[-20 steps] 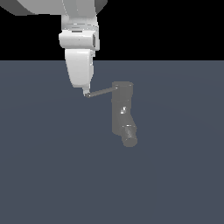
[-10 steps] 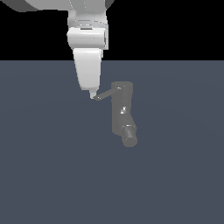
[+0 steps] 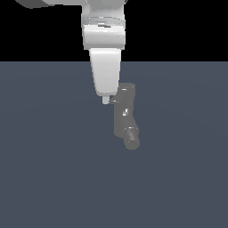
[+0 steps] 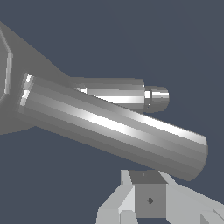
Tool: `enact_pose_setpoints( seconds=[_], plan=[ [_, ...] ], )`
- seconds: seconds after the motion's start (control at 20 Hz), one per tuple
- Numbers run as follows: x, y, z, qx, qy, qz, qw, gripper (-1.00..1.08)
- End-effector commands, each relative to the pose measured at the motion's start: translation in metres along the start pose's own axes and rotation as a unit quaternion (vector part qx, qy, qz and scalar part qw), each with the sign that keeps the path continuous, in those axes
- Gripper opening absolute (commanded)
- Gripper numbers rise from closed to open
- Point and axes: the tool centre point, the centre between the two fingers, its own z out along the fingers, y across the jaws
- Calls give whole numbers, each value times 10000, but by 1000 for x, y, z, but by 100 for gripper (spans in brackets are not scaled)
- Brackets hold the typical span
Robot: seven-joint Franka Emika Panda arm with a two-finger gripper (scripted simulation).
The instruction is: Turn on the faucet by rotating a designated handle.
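The gripper is set against the handle; finger state cannot be told. Rotation of the faucet is judged incomplete.

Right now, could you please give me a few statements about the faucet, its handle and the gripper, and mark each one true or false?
1. The faucet stands upright on the dark surface. True.
2. The gripper is at the spout's nozzle. False: it is up by the faucet's top, at the handle end.
3. In the exterior view, the gripper is on the faucet's left. True.
4. The handle is fully visible in the exterior view. False: the gripper hides most of it there.
5. The wrist view shows the handle as a long grey rod close to the camera. True.
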Motion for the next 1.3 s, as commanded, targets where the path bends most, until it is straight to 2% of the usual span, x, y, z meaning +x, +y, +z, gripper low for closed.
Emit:
enact_pose_setpoints(
  seconds=[0.0,0.15,0.25,1.25],
  plan=[
    [11,9,0,-12,3,39,10000,-100],
    [19,17,0,-14,3,37,10000,-100],
    [13,13,0,-4,3,-1,10000,-100],
    [127,15,0,-16,5,34,10000,-100]
  ],
)
